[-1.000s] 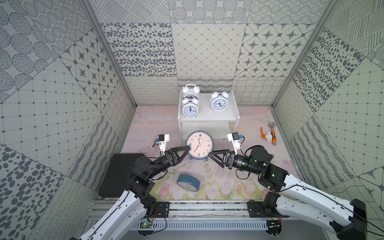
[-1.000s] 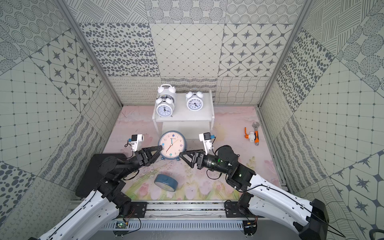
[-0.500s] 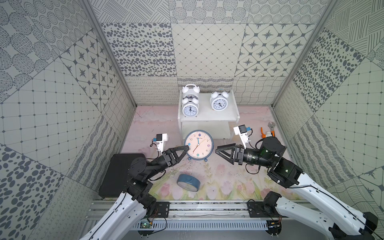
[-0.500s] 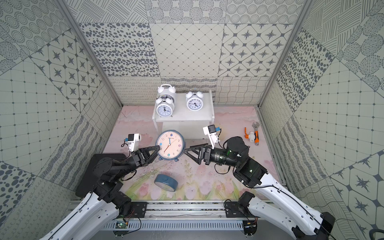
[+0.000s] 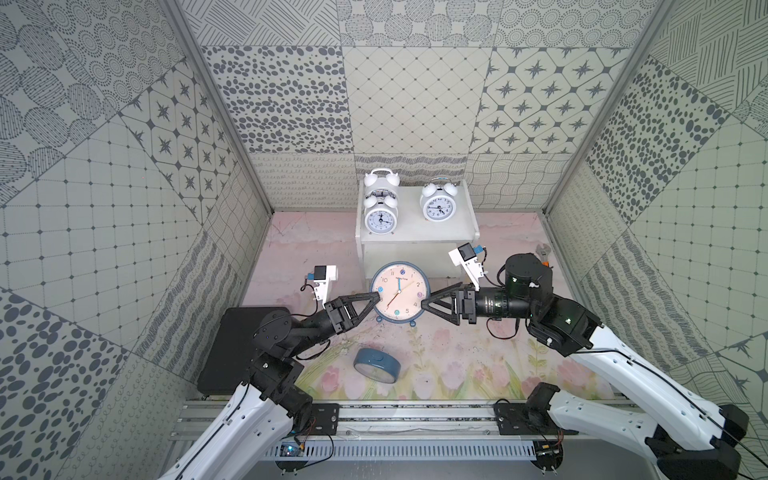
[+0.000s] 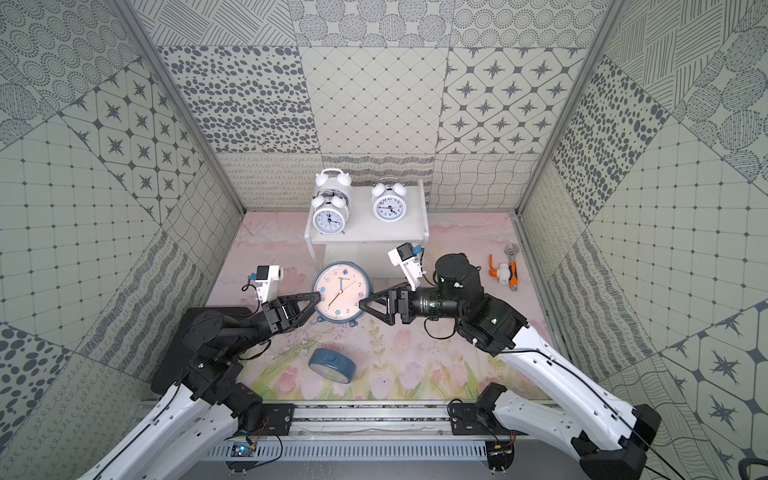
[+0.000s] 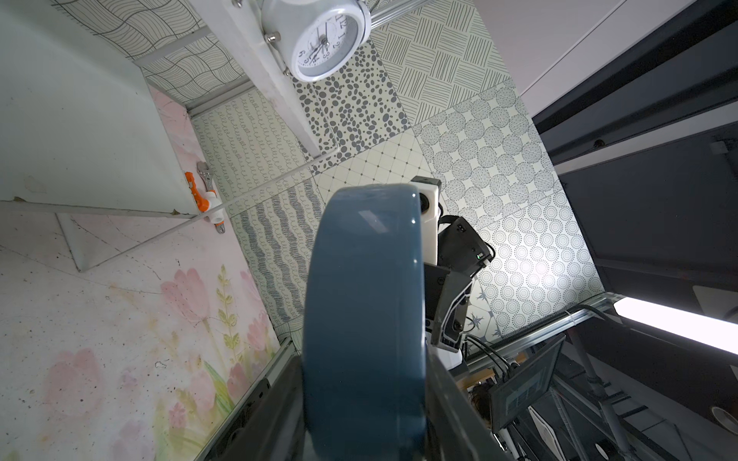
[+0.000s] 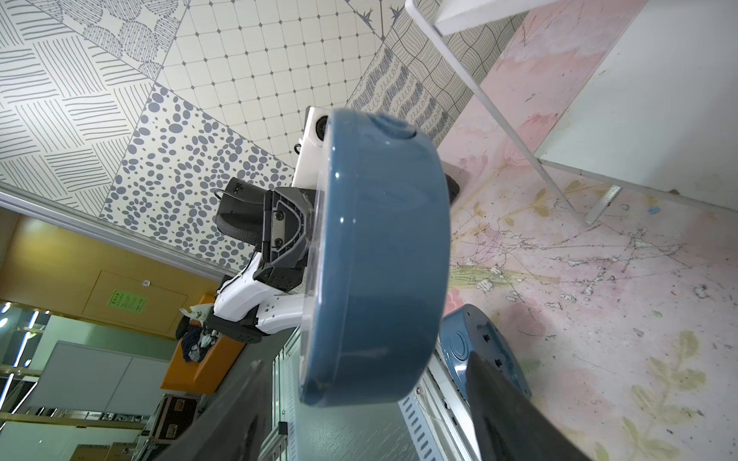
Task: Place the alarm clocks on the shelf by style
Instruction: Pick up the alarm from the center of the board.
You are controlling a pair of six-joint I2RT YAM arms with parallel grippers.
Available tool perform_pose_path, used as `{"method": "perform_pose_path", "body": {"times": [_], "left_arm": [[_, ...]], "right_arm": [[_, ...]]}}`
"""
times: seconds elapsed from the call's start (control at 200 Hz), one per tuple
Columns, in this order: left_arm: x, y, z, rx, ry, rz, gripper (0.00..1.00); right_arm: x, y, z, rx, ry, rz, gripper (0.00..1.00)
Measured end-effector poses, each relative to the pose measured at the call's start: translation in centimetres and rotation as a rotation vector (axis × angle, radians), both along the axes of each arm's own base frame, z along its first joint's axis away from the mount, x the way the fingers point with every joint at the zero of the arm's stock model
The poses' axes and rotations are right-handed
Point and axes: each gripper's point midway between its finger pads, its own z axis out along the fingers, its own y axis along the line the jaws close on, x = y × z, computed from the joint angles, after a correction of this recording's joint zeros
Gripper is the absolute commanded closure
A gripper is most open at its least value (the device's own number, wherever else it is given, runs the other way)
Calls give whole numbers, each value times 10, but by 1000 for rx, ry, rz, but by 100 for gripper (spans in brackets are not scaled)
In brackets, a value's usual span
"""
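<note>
Right tool (image 5: 424, 305) back at held clock (image 5: 398, 292) (wrist: standing clock (image 8: 475, 339) rear).

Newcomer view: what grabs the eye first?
A large round blue-cased clock with a cream face is upright at centre, before the white two-tier shelf, left gripper shut on one edge, right gripper open around the other. Three white twin-bell clocks sit on the shelf top; a second blue clock stands upright nearer the robot.

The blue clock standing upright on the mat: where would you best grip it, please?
The blue clock stands upright, top rim up, leaving its front and back free to pinch: so probably across its thickness, near the top, coming down from above.
</note>
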Motion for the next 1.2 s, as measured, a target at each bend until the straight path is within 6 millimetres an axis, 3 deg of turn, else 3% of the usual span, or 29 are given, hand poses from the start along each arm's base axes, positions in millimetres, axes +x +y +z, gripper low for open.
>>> {"method": "perform_pose_path", "body": {"times": [0.33, 0.625, 0.896, 1.051, 1.201], "left_arm": [[-2, -3, -4, 19, 8, -22, 88], [-5, -4, -3, 33, -27, -35, 87], [-5, -3, -3, 39, -48, -30, 54], [-5, -3, -2, 54, -50, -20, 47], [4, 3, -5, 90, -14, 51, 40]], "right_arm": [[0, 6, -7, -15, 25, 29, 36], [-4, 7, -2, 9, 54, 50, 60], [-5, 6, 0, 15, 39, 48, 70], [-6, 2, 1, 14, -19, 26, 73], [-3, -15, 0, 4, -113, -51, 74]]}}
